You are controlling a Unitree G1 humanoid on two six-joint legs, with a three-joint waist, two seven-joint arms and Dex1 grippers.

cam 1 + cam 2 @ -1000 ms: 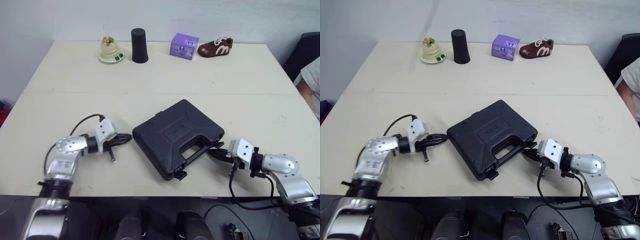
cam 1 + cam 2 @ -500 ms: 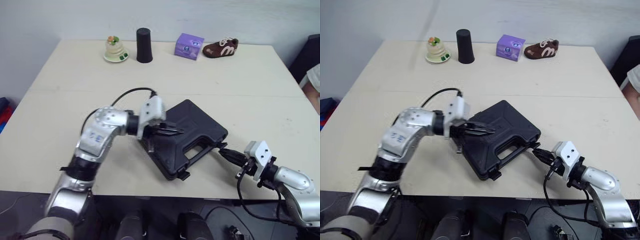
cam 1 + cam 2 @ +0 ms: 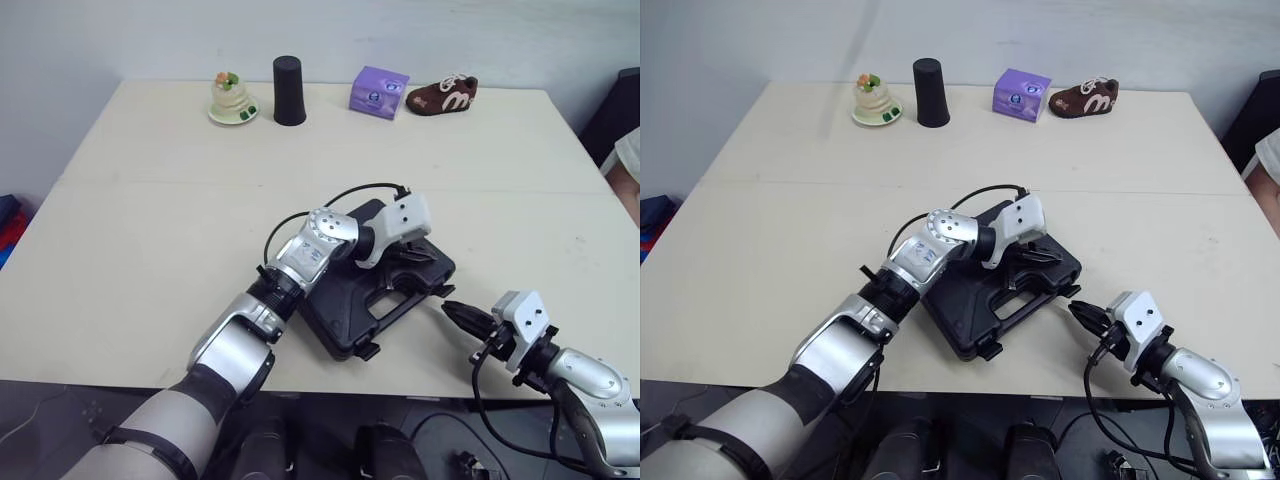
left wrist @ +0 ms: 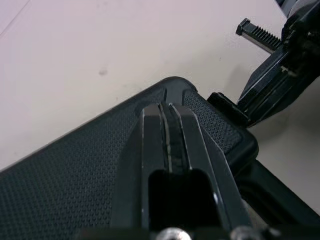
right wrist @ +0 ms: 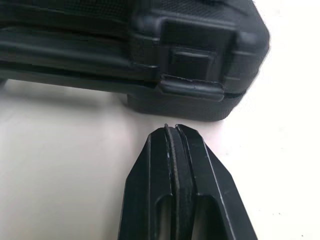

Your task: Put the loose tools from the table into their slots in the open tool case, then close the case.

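Two-arm status, case [image 3: 335, 310] closed.
Left claw [image 4: 167, 106] pressed together over its top; right claw [image 5: 170, 129] pressed together just beside latch [image 5: 192, 75].

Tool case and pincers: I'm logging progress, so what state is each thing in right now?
Tool case: closed, lying flat.
Left pincer: shut, empty, over the case.
Right pincer: shut, empty, just short of the case.
Black cup: standing.
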